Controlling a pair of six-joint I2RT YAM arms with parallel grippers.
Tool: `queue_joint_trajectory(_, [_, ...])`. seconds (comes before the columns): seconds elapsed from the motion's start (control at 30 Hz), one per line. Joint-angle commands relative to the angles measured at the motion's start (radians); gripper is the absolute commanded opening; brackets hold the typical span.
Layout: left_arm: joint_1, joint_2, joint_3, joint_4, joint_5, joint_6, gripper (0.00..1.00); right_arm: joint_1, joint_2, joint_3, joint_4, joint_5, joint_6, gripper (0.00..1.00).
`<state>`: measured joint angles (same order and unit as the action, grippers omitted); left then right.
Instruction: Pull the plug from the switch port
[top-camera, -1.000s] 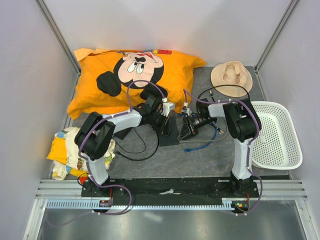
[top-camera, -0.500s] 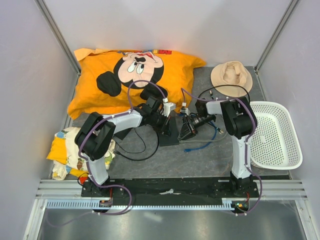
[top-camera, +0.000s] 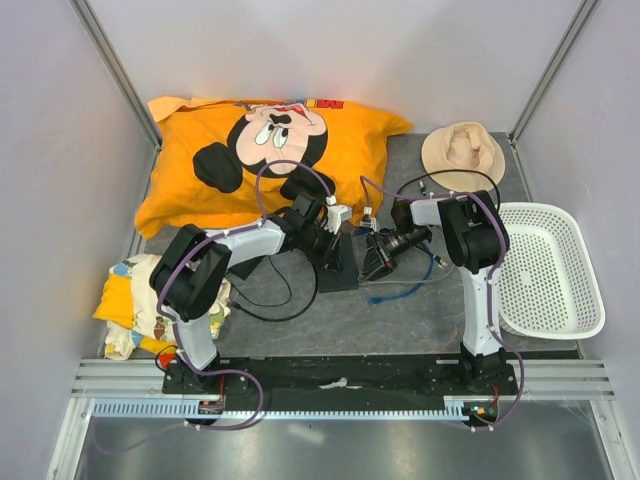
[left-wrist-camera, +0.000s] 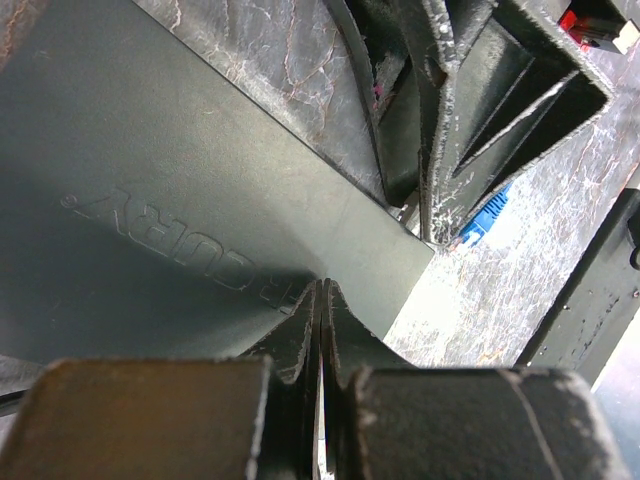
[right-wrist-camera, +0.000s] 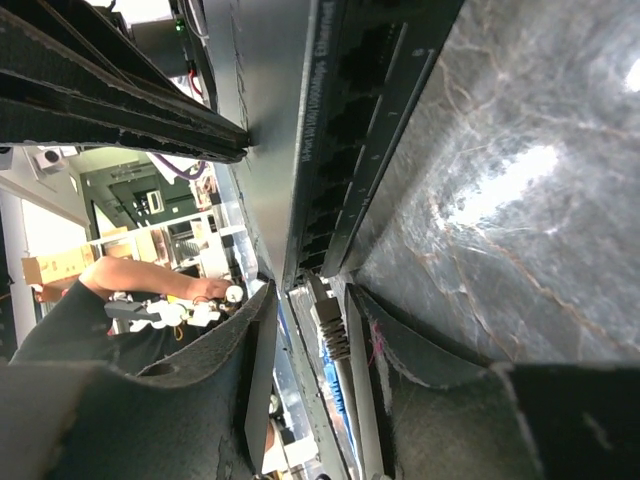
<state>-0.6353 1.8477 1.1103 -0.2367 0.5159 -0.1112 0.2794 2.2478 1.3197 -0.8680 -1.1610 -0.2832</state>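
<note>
The switch (top-camera: 340, 275) is a flat black box lying between my two grippers; the left wrist view shows its embossed top (left-wrist-camera: 150, 180). My left gripper (top-camera: 332, 250) is shut and empty, its tips (left-wrist-camera: 321, 285) pressed down on the switch's top. My right gripper (top-camera: 372, 258) is at the switch's socket edge (right-wrist-camera: 345, 120). Its jaws (right-wrist-camera: 312, 290) are open on either side of a grey-booted plug (right-wrist-camera: 328, 322) that sits in a port, with a gap still showing on one side. A blue cable (top-camera: 400, 292) trails away to the right.
An orange Mickey Mouse pillow (top-camera: 260, 150) lies at the back left, and a beige hat (top-camera: 462, 150) at the back right. A white basket (top-camera: 550, 270) is at the right, a patterned cloth (top-camera: 125, 300) at the left. Black cables (top-camera: 270, 300) loop to the left of the switch.
The right arm's elbow has swung slightly left and its gripper has edged in toward the switch. The left gripper has stayed pressed on the switch.
</note>
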Motion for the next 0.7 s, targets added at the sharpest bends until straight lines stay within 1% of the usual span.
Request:
queue_joint_trajectory(0.0, [-0.006, 0.054, -0.05, -0.088, -0.148, 0.067, 0.02, -0.003, 0.072, 0.001, 0.034, 0.261, -0.132, 0.42])
queue_joint_trajectory(0.13, [-0.009, 0.054, -0.052, -0.088, -0.148, 0.067, 0.01, -0.002, 0.079, 0.003, 0.037, 0.265, -0.129, 0.39])
queue_joint_trajectory(0.4, [-0.012, 0.056, -0.055, -0.081, -0.151, 0.067, 0.01, 0.014, 0.064, -0.019, 0.069, 0.277, -0.093, 0.38])
queue_joint_trajectory(0.47, [-0.014, 0.056, -0.056, -0.081, -0.152, 0.065, 0.02, 0.032, 0.04, -0.042, 0.124, 0.328, -0.027, 0.37])
queue_joint_trajectory(0.5, [-0.015, 0.056, -0.056, -0.079, -0.152, 0.065, 0.02, 0.037, 0.027, -0.054, 0.157, 0.369, 0.008, 0.33])
queue_joint_trajectory(0.57, [-0.015, 0.056, -0.059, -0.078, -0.154, 0.065, 0.01, 0.044, 0.006, -0.06, 0.185, 0.38, 0.03, 0.29])
queue_joint_trajectory(0.6, [-0.015, 0.056, -0.06, -0.076, -0.154, 0.065, 0.01, 0.049, 0.003, -0.06, 0.191, 0.397, 0.039, 0.24])
queue_joint_trajectory(0.67, [-0.017, 0.056, -0.061, -0.075, -0.154, 0.065, 0.02, 0.061, 0.006, -0.056, 0.195, 0.429, 0.05, 0.2])
